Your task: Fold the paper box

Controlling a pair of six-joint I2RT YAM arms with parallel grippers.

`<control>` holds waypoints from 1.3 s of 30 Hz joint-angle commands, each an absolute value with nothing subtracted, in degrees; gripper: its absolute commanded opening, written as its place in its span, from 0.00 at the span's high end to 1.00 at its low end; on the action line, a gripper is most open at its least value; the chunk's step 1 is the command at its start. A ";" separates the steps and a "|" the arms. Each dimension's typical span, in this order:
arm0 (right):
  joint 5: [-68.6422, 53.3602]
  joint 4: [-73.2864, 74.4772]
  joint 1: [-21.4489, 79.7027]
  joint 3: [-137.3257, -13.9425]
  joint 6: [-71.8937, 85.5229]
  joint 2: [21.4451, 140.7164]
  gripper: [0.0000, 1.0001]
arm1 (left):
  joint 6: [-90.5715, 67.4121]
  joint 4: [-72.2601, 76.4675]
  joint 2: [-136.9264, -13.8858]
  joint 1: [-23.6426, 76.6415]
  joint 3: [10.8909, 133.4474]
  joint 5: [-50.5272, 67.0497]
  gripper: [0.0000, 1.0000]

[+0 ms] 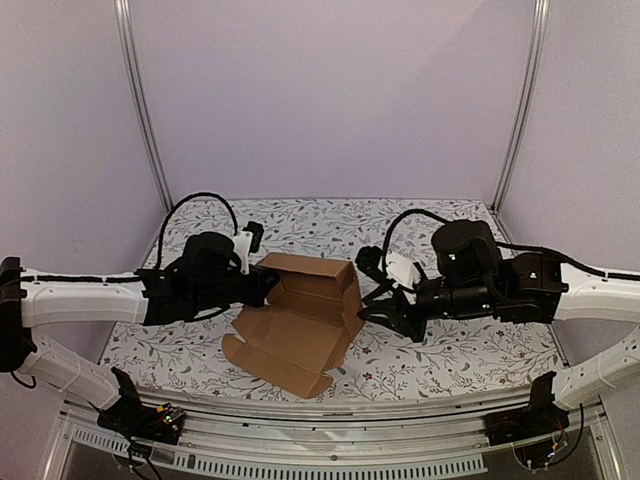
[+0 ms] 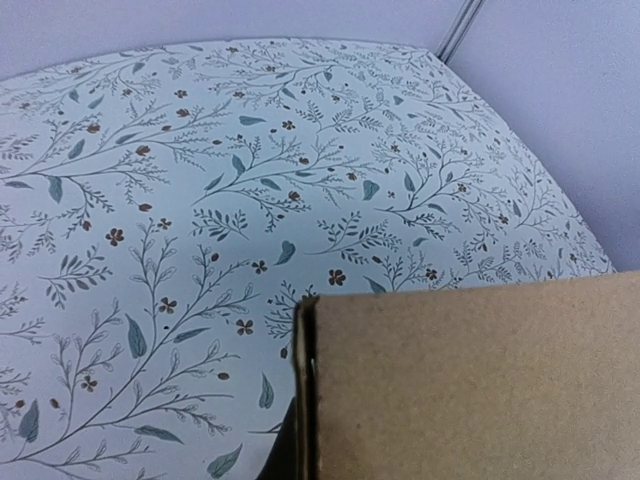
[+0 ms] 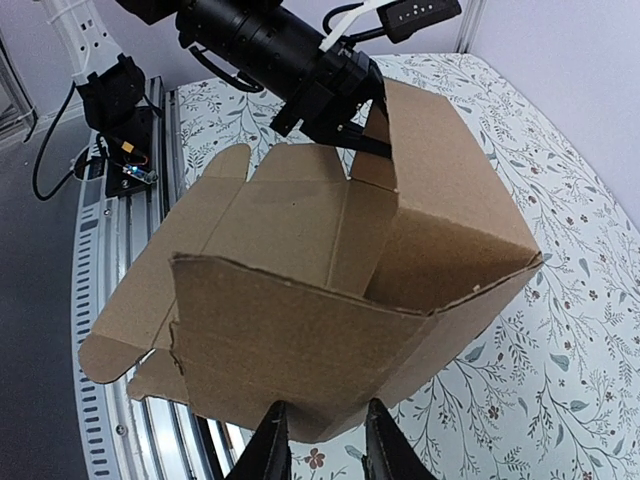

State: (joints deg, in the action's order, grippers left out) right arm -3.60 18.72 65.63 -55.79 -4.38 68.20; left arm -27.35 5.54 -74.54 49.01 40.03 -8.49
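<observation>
The paper box [image 1: 300, 325] is brown cardboard, partly folded, with walls raised at the back and flaps spread toward the front. My left gripper [image 1: 266, 286] is shut on the box's left wall, and that wall [image 2: 480, 380] fills the lower right of the left wrist view. In the right wrist view the left gripper's fingers [image 3: 345, 112] pinch the far flap. My right gripper [image 3: 328, 445] is at the box's right side [image 3: 330, 350]. Its jaws are a little apart, with the box's lower corner between them.
The floral tablecloth [image 1: 440, 350] covers the table. The metal rail [image 1: 330, 440] with the arm bases runs along the near edge. White walls and frame posts [image 1: 140, 110] close in the back and sides.
</observation>
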 commanded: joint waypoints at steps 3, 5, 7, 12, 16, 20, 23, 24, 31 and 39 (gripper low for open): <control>-3.94 16.47 65.95 -58.62 -4.44 71.17 0.75 | -25.14 3.65 -72.80 51.71 41.02 -13.27 1.00; -3.87 16.22 65.96 -59.05 -4.25 71.77 0.75 | -24.78 3.24 -72.78 52.34 41.12 -14.34 1.00; -3.82 16.19 65.94 -59.35 -3.93 72.50 0.75 | -24.55 3.08 -72.69 52.91 41.22 -15.56 1.00; -3.50 15.38 66.00 -60.18 -2.31 75.54 0.74 | -24.36 2.99 -72.44 54.20 41.18 -18.52 1.00; -3.10 13.97 65.95 -60.20 -0.54 77.33 0.73 | -24.09 2.92 -72.30 55.32 40.96 -21.03 1.00; -1.36 13.17 65.98 -60.62 1.67 79.01 0.71 | -23.84 2.65 -72.10 56.54 40.87 -23.95 1.00; -0.34 12.33 66.00 -60.79 3.40 80.19 0.67 | -24.50 2.40 -72.07 57.20 41.04 -25.62 1.00; 0.80 12.04 66.04 -60.82 3.84 80.65 0.65 | -24.96 2.23 -72.11 57.38 41.09 -26.19 1.00; 10.30 9.77 67.02 -60.39 6.95 83.23 0.57 | -28.14 -1.43 -73.46 58.07 42.27 -31.68 1.00; 17.77 6.25 67.42 -58.80 9.77 84.96 0.52 | -30.03 -2.70 -75.21 58.14 42.65 -32.45 1.00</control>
State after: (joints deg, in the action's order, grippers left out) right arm 12.21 10.44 67.48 -59.27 7.42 83.70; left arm -28.36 -2.20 -73.89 56.64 40.51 -33.19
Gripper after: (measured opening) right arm 0.482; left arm 0.023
